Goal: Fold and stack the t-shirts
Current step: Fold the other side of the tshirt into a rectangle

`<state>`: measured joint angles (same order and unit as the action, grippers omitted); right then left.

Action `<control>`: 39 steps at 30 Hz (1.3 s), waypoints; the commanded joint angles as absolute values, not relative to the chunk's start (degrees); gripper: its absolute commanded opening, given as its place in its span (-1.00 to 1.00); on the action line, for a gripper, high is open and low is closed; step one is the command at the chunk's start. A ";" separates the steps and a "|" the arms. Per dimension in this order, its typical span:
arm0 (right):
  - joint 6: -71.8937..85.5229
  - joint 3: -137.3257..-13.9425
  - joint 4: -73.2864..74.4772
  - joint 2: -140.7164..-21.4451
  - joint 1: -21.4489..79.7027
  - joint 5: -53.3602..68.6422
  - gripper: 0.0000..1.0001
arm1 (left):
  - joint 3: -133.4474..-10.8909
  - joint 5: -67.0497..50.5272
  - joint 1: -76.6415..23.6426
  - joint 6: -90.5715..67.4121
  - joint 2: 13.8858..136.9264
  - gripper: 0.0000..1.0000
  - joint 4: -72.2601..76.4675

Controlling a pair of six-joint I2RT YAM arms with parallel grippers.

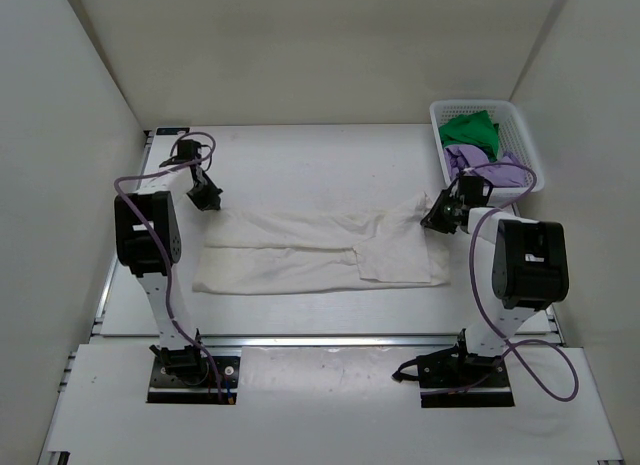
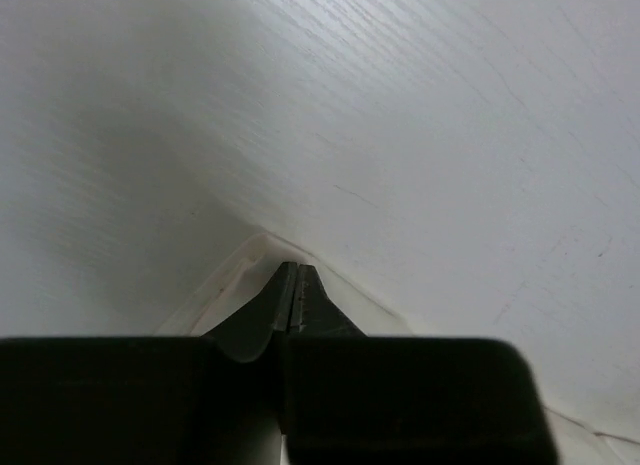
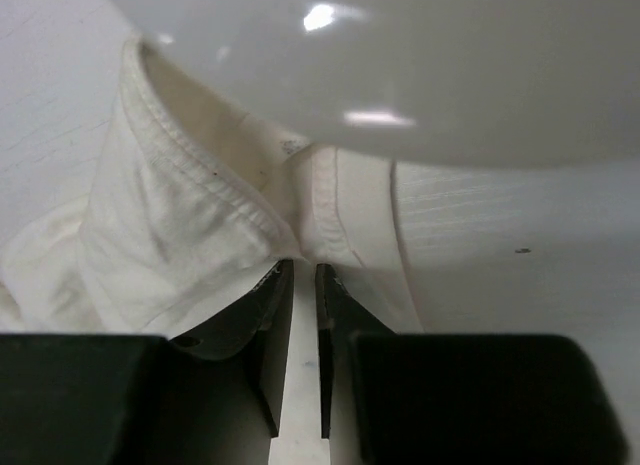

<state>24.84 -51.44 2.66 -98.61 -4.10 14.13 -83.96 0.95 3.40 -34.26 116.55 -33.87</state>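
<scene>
The cream-white t-shirt (image 1: 310, 250) lies stretched left to right across the middle of the table, folded lengthwise. My left gripper (image 1: 207, 198) is at its far left corner. In the left wrist view, the left gripper (image 2: 295, 267) has its jaws together, with the cloth corner (image 2: 215, 295) peaked around the tips. My right gripper (image 1: 438, 215) is at the shirt's far right corner, which rises toward it. In the right wrist view, the right gripper (image 3: 308, 267) has its jaws narrowly apart, pinching a bunched hem (image 3: 180, 225). The green t-shirt (image 1: 470, 130) and lavender t-shirt (image 1: 480, 163) lie crumpled in the basket.
A white lattice basket (image 1: 475, 104) stands at the back right corner, just behind my right gripper. White walls close the table on the left, back and right. Bare table (image 1: 320, 165) lies behind the shirt.
</scene>
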 commanded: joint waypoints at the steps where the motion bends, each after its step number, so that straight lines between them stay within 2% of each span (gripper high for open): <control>1: 24.26 -52.21 1.67 -99.05 -5.36 15.38 -0.77 | -84.38 -0.61 3.07 -34.80 115.67 -0.94 -32.17; 2: 24.61 -52.12 1.58 -98.97 -5.62 16.34 -0.83 | -84.03 -0.62 3.34 -34.80 116.10 -1.00 -32.08; 5: 25.13 -51.24 1.32 -98.70 -6.68 17.66 -0.99 | -84.02 -0.53 3.43 -34.98 115.66 -1.00 -31.81; 9: 25.14 -49.49 0.44 -96.77 -8.17 19.50 -1.00 | -84.81 -0.88 4.39 -35.51 115.14 -1.00 -31.73; 11: 24.79 -50.09 0.26 -96.42 -8.61 20.48 -0.93 | -85.07 -1.32 4.48 -35.33 114.96 -1.00 -31.73; 12: 24.18 -50.36 0.26 -96.50 -8.53 21.44 -0.77 | -85.43 -1.58 4.48 -35.07 115.05 -0.97 -32.16; 13: 24.00 -51.32 0.35 -96.76 -8.35 22.58 -0.62 | -85.95 -1.32 4.40 -34.55 115.14 -0.88 -32.43; 15: 23.55 -52.81 0.70 -97.64 -8.44 25.12 -0.56 | -85.96 -1.24 4.75 -33.49 115.23 -0.38 -32.34; 17: 23.99 -53.17 -1.23 -98.26 -9.05 26.01 -0.48 | -85.25 -1.93 4.83 -33.58 114.53 -0.05 -31.91; 18: 24.43 -53.00 -2.54 -98.09 -8.97 26.10 -0.45 | -84.99 -2.46 5.10 -33.84 114.78 0.04 -31.21; 19: 24.69 -52.74 -3.59 -98.35 -8.88 26.54 -0.43 | -84.90 -3.33 5.10 -33.92 114.79 0.06 -31.03; 25: 27.07 -54.23 -6.50 -102.39 -8.70 28.21 -0.38 | -84.11 -5.71 4.04 -32.87 116.11 0.01 -29.89; 27: 27.86 -54.23 -7.46 -103.35 -8.44 29.09 -0.39 | -83.41 -7.55 3.95 -33.22 116.19 -0.13 -28.48; 30: 28.47 -53.79 -8.08 -103.62 -8.17 29.18 -0.38 | -82.88 -7.83 3.78 -33.04 115.84 -0.48 -28.04; 33: 30.05 -53.35 -10.28 -104.06 -8.17 30.84 -0.39 | -82.88 -8.88 4.13 -32.96 116.19 -0.61 -27.95; 34: 30.49 -53.18 -10.98 -104.24 -8.52 31.20 -0.41 | -82.97 -8.70 4.04 -32.96 115.76 -0.79 -27.69; 36: 31.20 -52.65 -13.00 -104.06 -8.96 31.81 -0.53 | -83.23 -8.61 4.04 -32.87 115.93 -0.99 -27.51; 39: 33.48 -50.81 -16.33 -103.89 -9.93 34.35 -0.81 | -83.58 -8.96 4.39 -33.13 116.02 -1.00 -27.77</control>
